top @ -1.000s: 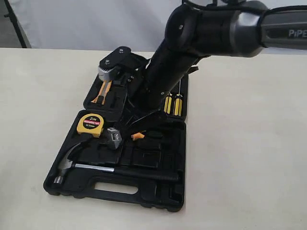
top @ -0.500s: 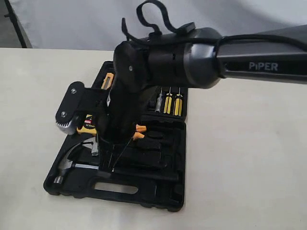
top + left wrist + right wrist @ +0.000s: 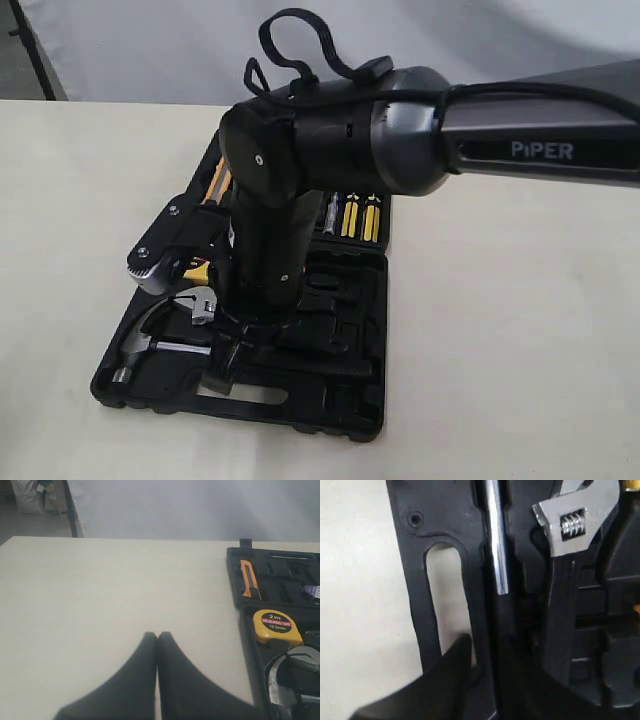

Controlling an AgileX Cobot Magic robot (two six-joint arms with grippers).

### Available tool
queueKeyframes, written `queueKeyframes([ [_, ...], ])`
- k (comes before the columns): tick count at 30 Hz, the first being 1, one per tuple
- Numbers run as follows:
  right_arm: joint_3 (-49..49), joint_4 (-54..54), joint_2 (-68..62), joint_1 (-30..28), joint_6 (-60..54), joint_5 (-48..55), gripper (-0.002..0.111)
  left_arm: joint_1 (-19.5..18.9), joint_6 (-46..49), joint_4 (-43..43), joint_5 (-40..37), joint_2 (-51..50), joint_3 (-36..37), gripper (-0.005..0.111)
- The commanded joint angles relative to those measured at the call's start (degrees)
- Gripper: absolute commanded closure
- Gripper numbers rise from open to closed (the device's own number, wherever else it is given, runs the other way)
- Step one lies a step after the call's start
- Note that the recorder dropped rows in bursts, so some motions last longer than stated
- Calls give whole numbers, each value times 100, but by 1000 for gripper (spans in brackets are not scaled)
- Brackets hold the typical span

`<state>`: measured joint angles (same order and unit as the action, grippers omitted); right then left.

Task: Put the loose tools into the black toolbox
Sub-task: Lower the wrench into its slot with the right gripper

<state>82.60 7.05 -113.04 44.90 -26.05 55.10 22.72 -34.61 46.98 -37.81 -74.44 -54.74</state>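
Likely stiff, head-heavy, slick steel: adjustable wrench [image 3: 559, 595], lying inside black toolbox [image 3: 412, 555] beside claw hammer [image 3: 496, 540] shaft. Take mid-handle. Left gripper [image 3: 157, 636] pressed together, empty; right gripper [image 3: 485, 665]: slightly open, empty.

My right arm [image 3: 420, 150] reached across with its wrist bent straight down, the right gripper [image 3: 222, 372] low beneath it, jaws slightly open. My left gripper [image 3: 157, 635] sat pressed together, fingertips meeting.

The wrench [image 3: 575, 525] jaw and hammer [image 3: 496, 540] shaft are bright polished metal. The toolbox [image 3: 445, 510] is matt black moulded plastic; the table [image 3: 100, 590] looks smooth and matt.
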Motion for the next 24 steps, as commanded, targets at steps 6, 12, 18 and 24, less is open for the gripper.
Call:
queueKeyframes([
  [6, -7, -547, -1, -23, 273, -561, 62, -19, -59, -78, 97, 46, 53, 105],
  [12, -7, -1028, -198, -151, 1271, -1314, 77, -19, -59, -78, 97, 46, 53, 105],
  [18, -7, -705, -367, -150, 1466, -1649, 108, -19, -59, -78, 97, 46, 53, 105],
  [24, -7, -444, -479, -150, 1616, -1927, 106, -19, -59, -78, 97, 46, 53, 105],
])
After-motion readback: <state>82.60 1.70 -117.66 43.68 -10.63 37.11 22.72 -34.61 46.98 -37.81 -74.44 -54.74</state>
